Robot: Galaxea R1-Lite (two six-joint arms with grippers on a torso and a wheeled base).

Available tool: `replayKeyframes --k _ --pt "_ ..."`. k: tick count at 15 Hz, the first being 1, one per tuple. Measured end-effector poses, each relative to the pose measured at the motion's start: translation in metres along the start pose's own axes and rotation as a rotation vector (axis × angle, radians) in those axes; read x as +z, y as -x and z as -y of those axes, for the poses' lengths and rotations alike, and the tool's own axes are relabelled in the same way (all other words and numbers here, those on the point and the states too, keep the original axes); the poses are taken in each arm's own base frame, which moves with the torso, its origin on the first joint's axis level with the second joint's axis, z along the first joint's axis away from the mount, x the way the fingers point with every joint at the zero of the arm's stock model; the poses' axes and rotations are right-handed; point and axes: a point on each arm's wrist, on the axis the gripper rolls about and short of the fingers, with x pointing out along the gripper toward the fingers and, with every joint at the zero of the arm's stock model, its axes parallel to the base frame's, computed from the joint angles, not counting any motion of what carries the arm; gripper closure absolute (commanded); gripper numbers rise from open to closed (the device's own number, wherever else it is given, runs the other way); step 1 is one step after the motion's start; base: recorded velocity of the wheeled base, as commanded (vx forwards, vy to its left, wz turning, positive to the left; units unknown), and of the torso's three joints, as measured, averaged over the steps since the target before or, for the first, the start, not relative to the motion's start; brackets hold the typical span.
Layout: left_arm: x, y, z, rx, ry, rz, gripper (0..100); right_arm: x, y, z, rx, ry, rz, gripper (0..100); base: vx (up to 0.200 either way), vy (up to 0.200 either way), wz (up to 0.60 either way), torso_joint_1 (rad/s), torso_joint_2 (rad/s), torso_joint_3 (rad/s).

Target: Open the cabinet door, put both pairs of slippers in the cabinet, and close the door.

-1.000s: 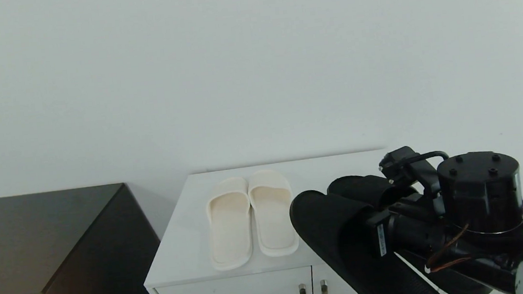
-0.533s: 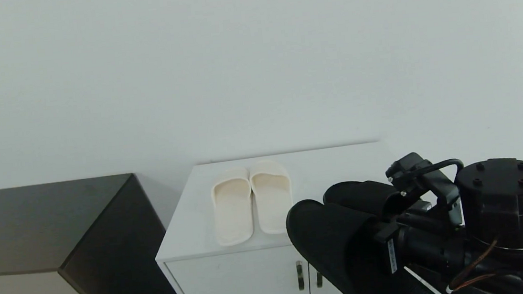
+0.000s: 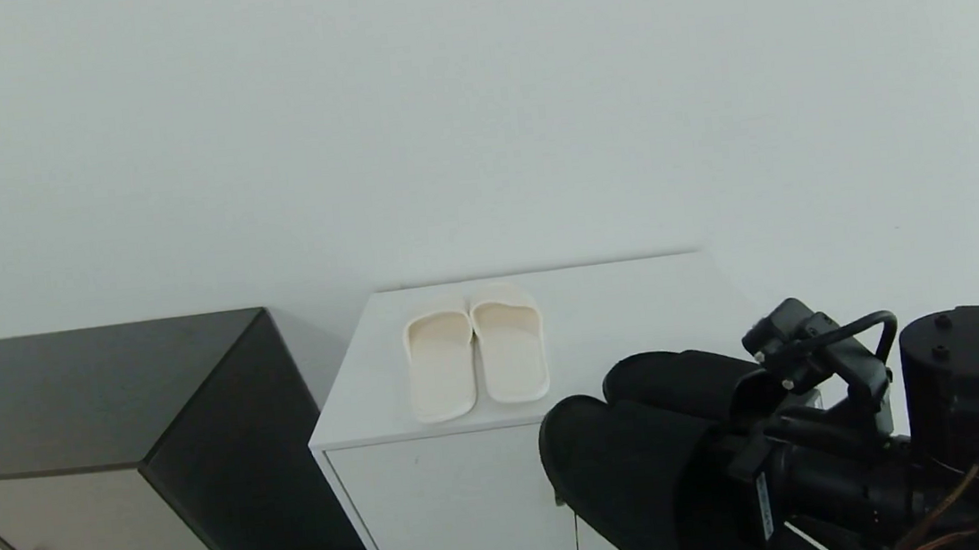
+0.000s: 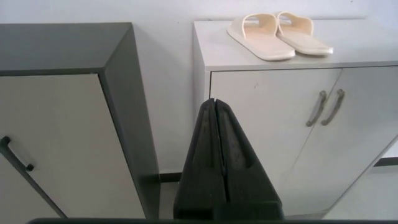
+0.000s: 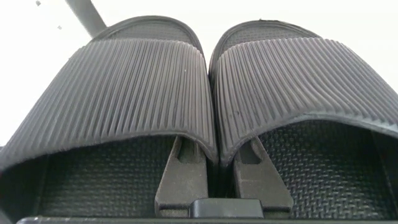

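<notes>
**Operator:** Report the position of the task items.

**Technician:** The black ribbed rubber slippers (image 3: 649, 439) are held in the air, near and to the right, in front of the white two-door cabinet (image 3: 440, 504). The cream moulded slippers (image 3: 474, 348) lie side by side, touching, on the cabinet top, left of centre. A dark grey cabinet (image 3: 106, 393) stands just left of the white one.

**Operator:** Gripper condition?

**Technician:** The right gripper (image 5: 214, 149) is clamped on the black pair. One finger sits inside each slipper, and together they pinch the adjoining inner walls. The left gripper (image 4: 215, 109) is clenched, its fingers pressed flat together with nothing between them. It is apart from the cabinet and faces its front.

**Operator:** Door condition?

**Technician:** Both doors (image 4: 273, 124) are closed. Two metal bar handles (image 4: 318, 107) stand upright, side by side, at the meeting edge.

**Operator:** Which step is in hand?

**Technician:** By my judgement, door opening. Neither pair is stored yet, though the black pair is already grasped.

**Operator:** Requirements for the next move?

**Technician:**
1. Release the left gripper's fingers.
2. Bring them around one handle and clench.
3. Pull along the hinge arc.
4. Keep the black pair out of the door's sweep until the opening is free.
</notes>
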Motion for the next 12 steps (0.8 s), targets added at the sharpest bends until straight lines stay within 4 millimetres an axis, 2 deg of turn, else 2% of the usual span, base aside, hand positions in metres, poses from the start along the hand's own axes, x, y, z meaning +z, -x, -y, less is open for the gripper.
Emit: replayKeyframes --k 2,12 --pt "0.0 0.0 0.0 -0.001 0.0 -0.002 100 -0.005 0.003 0.0 0.023 0.043 -0.014 100 0.0 -0.2 0.0 0.0 0.0 0.002" --pt "0.0 0.0 0.0 -0.001 0.001 0.001 100 -0.016 0.018 -0.007 0.165 0.055 -0.042 100 0.0 0.0 0.0 0.0 0.0 0.0"
